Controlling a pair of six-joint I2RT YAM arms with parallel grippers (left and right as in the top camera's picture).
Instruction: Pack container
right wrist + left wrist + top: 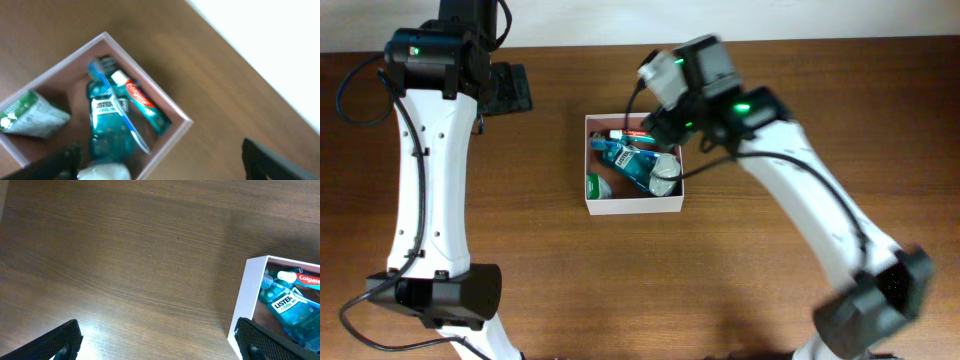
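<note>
The container is a square white box with a pinkish-brown inside, at the table's middle. In it lie a blue Listerine mouthwash bottle, a Colgate toothpaste tube, a blue toothbrush, a green-and-white tube and a white item. The box also shows in the left wrist view. My right gripper is open and empty, hovering over the box's far right corner. My left gripper is open and empty over bare wood, left of the box.
The brown wooden table runs to a white wall at the back. The two white arms stand at the left and right of the box.
</note>
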